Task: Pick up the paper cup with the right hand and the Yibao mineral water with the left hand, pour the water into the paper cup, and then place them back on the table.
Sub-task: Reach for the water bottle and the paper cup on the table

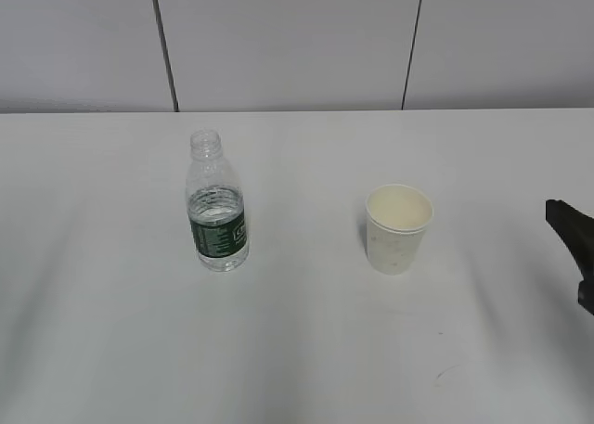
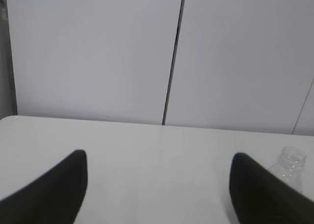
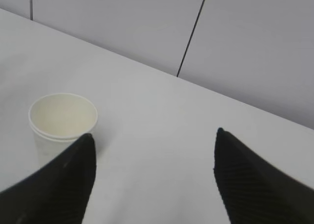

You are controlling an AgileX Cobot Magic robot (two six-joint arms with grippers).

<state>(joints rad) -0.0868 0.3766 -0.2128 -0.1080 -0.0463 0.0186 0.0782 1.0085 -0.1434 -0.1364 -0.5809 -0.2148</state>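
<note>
The Yibao mineral water (image 1: pixel 217 206), a clear capless bottle with a dark green label, stands upright left of the middle of the white table (image 1: pixel 297 350); water fills roughly its lower half. The white paper cup (image 1: pixel 399 228) stands upright to its right and looks empty. My right gripper (image 3: pixel 153 158) is open and empty; the cup (image 3: pixel 61 123) sits beyond its left finger. In the exterior view only a black part of the right arm (image 1: pixel 574 243) shows at the right edge. My left gripper (image 2: pixel 159 177) is open and empty; the bottle neck (image 2: pixel 290 166) shows past its right finger.
A grey panelled wall (image 1: pixel 297 44) with dark seams stands behind the table's far edge. The left arm is out of the exterior view.
</note>
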